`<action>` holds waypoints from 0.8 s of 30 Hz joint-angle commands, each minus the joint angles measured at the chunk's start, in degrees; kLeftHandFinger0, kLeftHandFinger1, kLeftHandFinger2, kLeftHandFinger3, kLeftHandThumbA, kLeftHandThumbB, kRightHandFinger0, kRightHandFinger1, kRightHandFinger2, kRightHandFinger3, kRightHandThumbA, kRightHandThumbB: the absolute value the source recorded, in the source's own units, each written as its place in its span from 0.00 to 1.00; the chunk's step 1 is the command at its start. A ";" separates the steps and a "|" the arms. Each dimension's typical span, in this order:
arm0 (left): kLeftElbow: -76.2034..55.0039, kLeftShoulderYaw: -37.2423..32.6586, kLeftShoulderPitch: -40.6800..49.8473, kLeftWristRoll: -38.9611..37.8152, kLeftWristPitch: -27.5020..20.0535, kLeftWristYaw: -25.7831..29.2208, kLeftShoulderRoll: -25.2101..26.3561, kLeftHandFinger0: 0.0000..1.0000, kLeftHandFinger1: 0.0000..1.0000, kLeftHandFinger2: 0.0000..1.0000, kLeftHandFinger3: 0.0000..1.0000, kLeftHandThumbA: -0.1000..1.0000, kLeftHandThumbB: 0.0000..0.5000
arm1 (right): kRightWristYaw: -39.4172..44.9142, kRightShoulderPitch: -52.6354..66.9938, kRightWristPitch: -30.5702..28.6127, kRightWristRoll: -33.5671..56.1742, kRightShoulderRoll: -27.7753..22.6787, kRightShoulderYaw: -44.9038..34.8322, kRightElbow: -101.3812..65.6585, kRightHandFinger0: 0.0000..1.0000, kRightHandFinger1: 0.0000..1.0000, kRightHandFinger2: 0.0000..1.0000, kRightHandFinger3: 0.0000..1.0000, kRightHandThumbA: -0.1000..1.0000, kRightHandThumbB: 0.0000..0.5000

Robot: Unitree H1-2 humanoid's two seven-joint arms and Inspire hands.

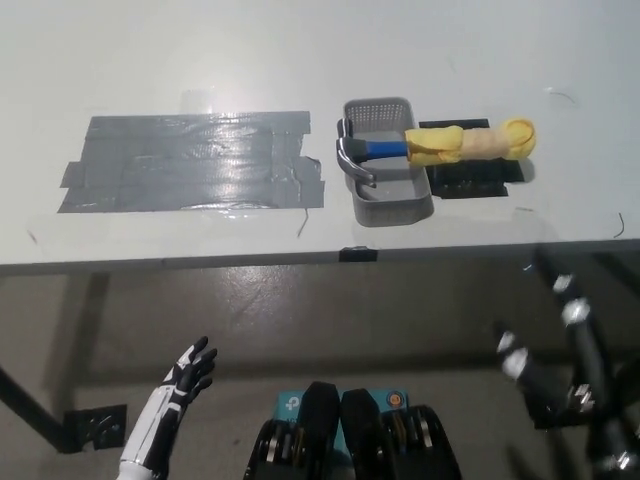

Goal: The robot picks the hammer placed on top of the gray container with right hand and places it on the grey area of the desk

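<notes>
Hammer: I see the hammer [420, 148] lying across the top of the gray basket [388, 196], with its metal head over the basket's left rim and its handle reaching out past the right rim.
Handle: the part near the head is blue, and the rest is wrapped in yellow and beige material that hangs over the black mat [475, 178] beside the basket.
Basket: it stands on the white desk [300, 50], a little right of the middle, and touches or overlaps the black mat on its right side.
Gray area: a wide patch of gray tape [190, 162] is on the desk just left of the basket, with a small gap between them.
Right hand: the black right hand [560, 345] is low at the right, below the desk edge and well apart from the hammer; it is blurred, so I cannot tell how its fingers stand.
Left hand: the white left hand [180, 385] rests at the lower left, below the desk, with fingers spread and nothing in it.
</notes>
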 commanded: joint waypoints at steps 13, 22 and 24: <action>-2.05 -0.38 -0.55 0.00 -0.69 -0.82 -0.15 1.00 1.00 1.00 1.00 1.00 0.24 | 7.43 -32.40 18.98 -24.66 -10.77 9.55 15.58 1.00 1.00 1.00 1.00 0.82 0.68; -1.95 -0.60 -0.62 0.14 -1.17 -0.87 0.00 1.00 1.00 1.00 1.00 1.00 0.28 | 11.31 -40.77 22.55 -25.09 -11.13 16.13 28.26 1.00 1.00 1.00 1.00 1.00 0.89; -1.70 -0.60 -0.91 -0.13 -1.48 -1.16 0.19 1.00 1.00 1.00 1.00 1.00 0.26 | 13.38 -42.39 23.56 -25.11 -11.27 17.52 29.72 1.00 1.00 1.00 1.00 1.00 0.93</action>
